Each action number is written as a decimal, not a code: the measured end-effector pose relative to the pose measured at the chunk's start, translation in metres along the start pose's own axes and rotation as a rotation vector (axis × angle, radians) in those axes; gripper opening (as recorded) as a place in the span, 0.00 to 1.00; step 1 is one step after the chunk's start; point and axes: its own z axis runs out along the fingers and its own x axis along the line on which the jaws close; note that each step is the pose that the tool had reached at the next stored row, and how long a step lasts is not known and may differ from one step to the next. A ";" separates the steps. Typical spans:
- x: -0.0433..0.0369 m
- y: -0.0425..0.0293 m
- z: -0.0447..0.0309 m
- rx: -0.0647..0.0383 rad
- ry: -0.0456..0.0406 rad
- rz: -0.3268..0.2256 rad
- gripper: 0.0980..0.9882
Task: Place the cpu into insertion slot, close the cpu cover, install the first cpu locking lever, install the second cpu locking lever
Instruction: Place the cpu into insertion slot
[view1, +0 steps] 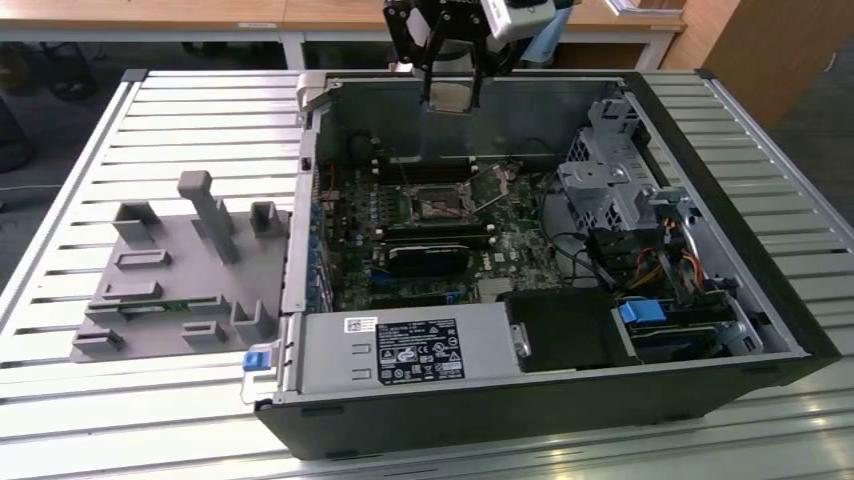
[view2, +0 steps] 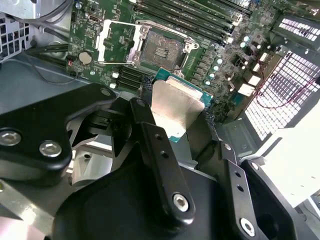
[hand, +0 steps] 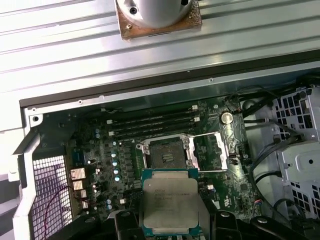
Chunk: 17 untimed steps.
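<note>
My gripper (view1: 450, 98) hangs above the open computer case, over its far wall, shut on the cpu (view1: 451, 94). In both wrist views the cpu (hand: 170, 202) (view2: 176, 106) shows its silver-grey top and green edge, clamped between the black fingers (view2: 145, 125). The insertion slot (hand: 165, 152) (view2: 161, 48) (view1: 438, 203) lies bare on the green board, below and ahead of the chip. The cpu cover (hand: 212, 152) (view2: 117, 42) is flipped open beside the slot. A thin wire lever (view1: 498, 196) stands raised next to the socket.
Long memory slots (hand: 150, 122) run beside the socket. A black module (view1: 427, 255) lies nearer the front, with the power supply (view1: 400, 350) in front of it. A drive cage (view1: 607, 190) and cables are at the exterior view's right. A grey fixture (view1: 174, 270) sits outside on the slatted table.
</note>
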 end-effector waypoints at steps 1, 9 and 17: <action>0.0000 0.0000 0.0000 0.000 -0.0003 0.003 0.48; 0.0000 0.0000 0.0004 -0.001 -0.0028 0.031 0.48; 0.0000 -0.0001 0.0006 -0.001 -0.0051 0.057 0.48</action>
